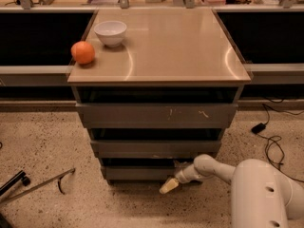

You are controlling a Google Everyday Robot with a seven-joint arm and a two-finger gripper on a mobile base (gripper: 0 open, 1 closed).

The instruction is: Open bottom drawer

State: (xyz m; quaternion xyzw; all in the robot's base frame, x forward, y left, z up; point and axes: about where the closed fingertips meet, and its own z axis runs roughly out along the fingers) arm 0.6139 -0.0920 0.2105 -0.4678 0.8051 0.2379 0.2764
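Observation:
The bottom drawer point(137, 173) is the lowest and narrowest dark grey front of the metal cabinet, flat and without a handle. It sits flush under the middle drawer point(156, 148) and looks closed. My gripper point(168, 185) has a pale yellowish tip. It is low at the floor, just in front of and slightly below the right part of the bottom drawer's front. My white arm point(213, 167) reaches to it from the lower right. I cannot tell whether the gripper touches the drawer.
The top drawer point(156, 114) has pale scratches. On the tan cabinet top point(175, 46) are a white bowl point(110, 32) and an orange point(83, 52) near the left edge. Cables point(273, 141) lie on the floor at right, and a metal rod point(38, 184) at left.

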